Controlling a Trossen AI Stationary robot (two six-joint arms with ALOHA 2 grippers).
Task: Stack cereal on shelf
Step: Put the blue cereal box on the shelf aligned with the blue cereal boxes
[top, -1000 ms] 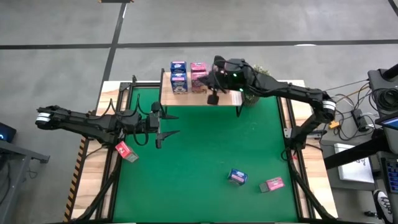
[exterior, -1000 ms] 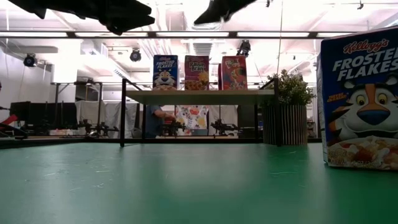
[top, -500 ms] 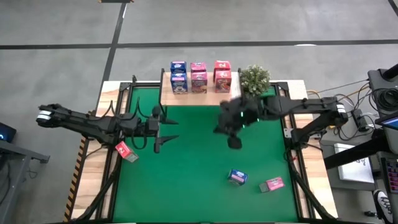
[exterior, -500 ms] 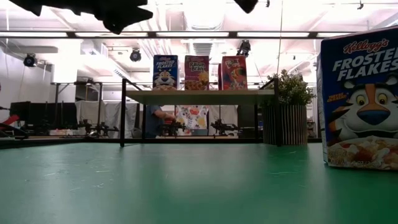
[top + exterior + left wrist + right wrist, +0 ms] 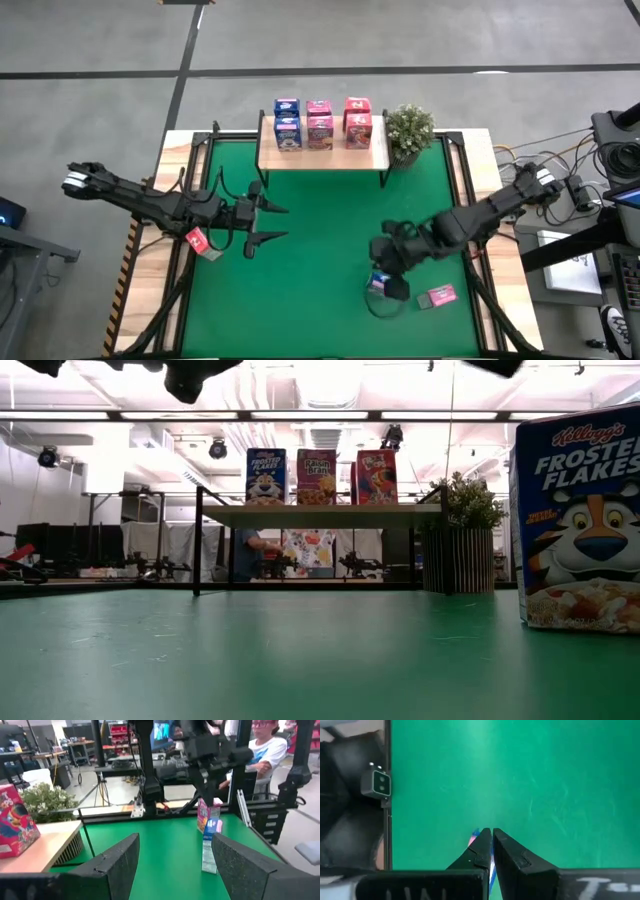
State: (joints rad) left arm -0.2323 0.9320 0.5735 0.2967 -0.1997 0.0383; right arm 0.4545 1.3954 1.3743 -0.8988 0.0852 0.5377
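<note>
The wooden shelf [image 5: 268,158] stands at the mat's far edge with several cereal boxes [image 5: 321,124] upright on it, blue on the left and pink on the right. A blue box [image 5: 376,283] [image 5: 580,520] stands on the near right of the mat, with a pink box [image 5: 438,296] standing beside it. Another pink box [image 5: 200,241] lies at the mat's left edge. My right gripper [image 5: 395,289] [image 5: 492,831] hangs shut just above the blue box. My left gripper [image 5: 268,224] [image 5: 175,839] hovers open over the left of the mat.
A small potted plant [image 5: 408,128] stands to the right of the shelf. The green mat [image 5: 320,230] lies between black frame rails. A person [image 5: 260,750] sits beyond the table's right edge. Cables and equipment [image 5: 600,190] lie to the right of the table.
My right gripper has swung from the shelf's right end toward the table's near right, coming down over the blue box. The shelf's right-hand pink boxes, covered by that arm earlier, now show. My left gripper has drifted slightly toward the near edge.
</note>
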